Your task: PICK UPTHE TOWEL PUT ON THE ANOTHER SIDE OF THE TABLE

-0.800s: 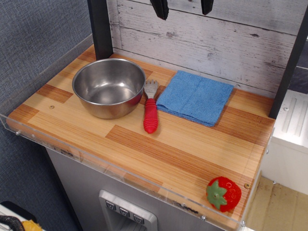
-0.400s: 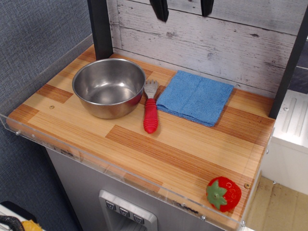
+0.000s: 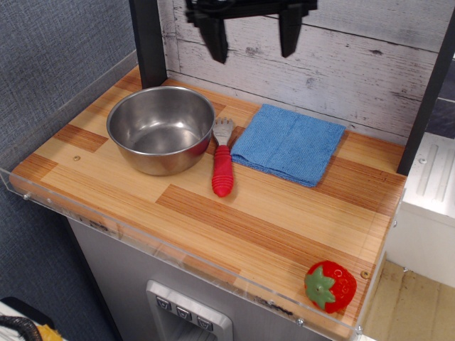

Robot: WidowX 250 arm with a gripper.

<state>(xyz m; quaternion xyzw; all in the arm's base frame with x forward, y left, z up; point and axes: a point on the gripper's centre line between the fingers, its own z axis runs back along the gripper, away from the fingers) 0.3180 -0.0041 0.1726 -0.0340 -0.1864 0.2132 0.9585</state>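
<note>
The hand (image 3: 252,41) hangs high above the back edge of the desk (image 3: 270,227), its two dark fingers (image 3: 215,39) spread wide apart and gripping nothing at all. Below it and a little toward the right lies the towel (image 3: 288,143), blue and folded flat, resting near the back edge with a crease running down its middle. There is clear air between hand and towel; they are well apart. Just beside the towel's left edge sits a fork (image 3: 222,160) with a red handle, its metal head pointing to the back. Left of the fork, touching or nearly so, stands a steel bowl (image 3: 161,128), filling the back-left area. Far off at the front-right corner sits a toy strawberry (image 3: 330,286), close against the clear rim.
</note>
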